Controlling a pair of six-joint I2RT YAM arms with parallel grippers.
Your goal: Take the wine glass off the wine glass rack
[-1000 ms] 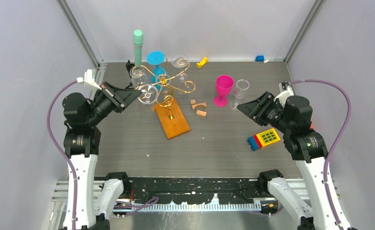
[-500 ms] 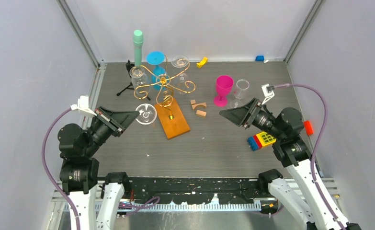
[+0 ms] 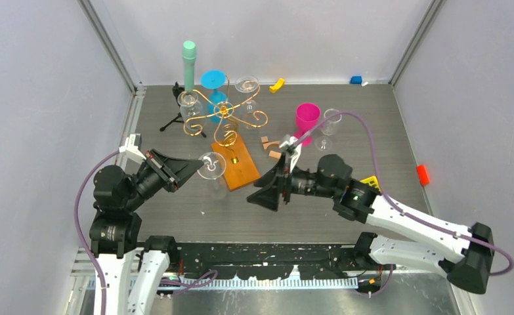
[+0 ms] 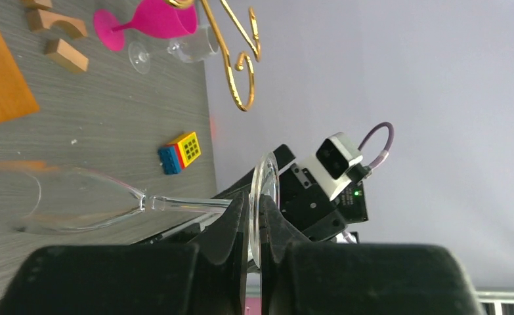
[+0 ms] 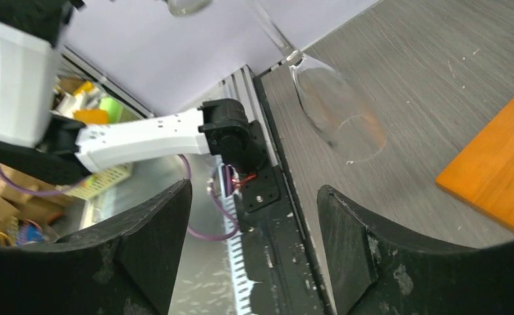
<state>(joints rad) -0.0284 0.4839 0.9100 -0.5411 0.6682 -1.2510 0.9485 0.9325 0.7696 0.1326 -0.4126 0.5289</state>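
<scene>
The wine glass is clear and hangs off the rack, bowl down above the table. My left gripper is shut on the rim of its round foot; the stem runs to the bowl. The wine glass rack is gold curled wire on an orange wooden base, standing just behind and right of the held glass. Three other glasses still hang on it. My right gripper is open and empty, right of the glass and facing it. The right wrist view shows the bowl ahead of its jaws.
A pink goblet and a small clear glass stand right of the rack, with wooden blocks beside them. A green cylinder on a black tripod stands at the back left. A red piece lies far right.
My left gripper pulled the glass off the rack toward the near edge, then carried it right. My right arm swung left across the table to the middle, its jaws opening wider.
</scene>
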